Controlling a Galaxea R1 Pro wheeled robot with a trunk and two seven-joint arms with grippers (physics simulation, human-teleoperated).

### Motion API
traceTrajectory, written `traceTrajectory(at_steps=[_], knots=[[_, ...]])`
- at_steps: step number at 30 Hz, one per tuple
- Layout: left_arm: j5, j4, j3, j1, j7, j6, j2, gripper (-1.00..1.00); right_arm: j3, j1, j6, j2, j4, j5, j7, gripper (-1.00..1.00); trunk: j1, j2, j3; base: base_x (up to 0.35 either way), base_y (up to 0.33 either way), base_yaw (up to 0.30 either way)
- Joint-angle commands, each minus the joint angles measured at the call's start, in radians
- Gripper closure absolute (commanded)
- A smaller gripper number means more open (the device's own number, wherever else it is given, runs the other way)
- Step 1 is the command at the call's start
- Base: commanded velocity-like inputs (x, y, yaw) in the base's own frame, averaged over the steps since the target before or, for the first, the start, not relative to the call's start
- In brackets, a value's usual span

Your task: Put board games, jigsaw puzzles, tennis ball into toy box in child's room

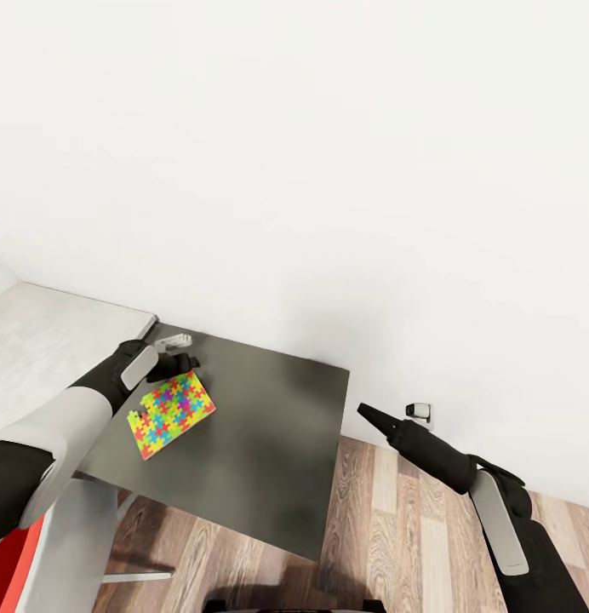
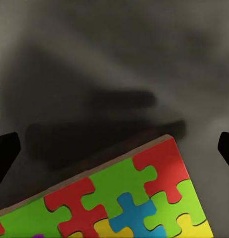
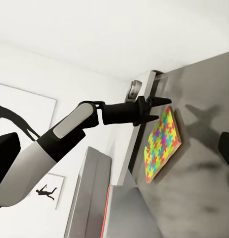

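Multicoloured flat jigsaw puzzle square [image 1: 171, 413] lying on dark grey worktop [image 1: 269, 460], just below wide-open left tool [image 1: 177, 353], far from right tool [image 1: 367, 412], spread untellable.

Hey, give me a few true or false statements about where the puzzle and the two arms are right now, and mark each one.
1. The jigsaw puzzle lies on the dark grey cabinet. True.
2. The left gripper is clamped on the puzzle. False: its fingers stand apart above the puzzle's edge, holding nothing.
3. The right gripper hangs over the wood-plank floor, off the cabinet. True.
4. The puzzle sits inside a toy box. False: it lies flat on the bare cabinet top.
5. A tennis ball rests beside the puzzle. False: nothing lies next to it.
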Motion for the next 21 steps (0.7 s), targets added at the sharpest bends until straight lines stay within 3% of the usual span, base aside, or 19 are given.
traceTrajectory(at_steps=[1, 12, 21], knots=[[0.010, -0.002, -0.007, -0.001, 0.010, 0.004, 0.001, -1.00, 0.000, 0.000, 0.005, 0.000, 0.000, -0.003, 0.001, -1.00, 0.001, -0.002, -0.001, 0.000, 0.000, 0.000], [0.010, -0.002, -0.007, -0.001, 0.069, 0.011, 0.002, -1.00, 0.000, -0.001, 0.005, 0.000, 0.000, -0.003, 0.001, -1.00, 0.001, -0.002, -0.001, 0.000, 0.000, 0.000], [0.009, -0.002, -0.007, -0.001, 0.077, 0.012, 0.002, -1.00, 0.000, 0.000, 0.005, 0.000, 0.000, -0.002, 0.001, -1.00, 0.001, -0.002, -0.001, 0.000, 0.000, 0.000]])
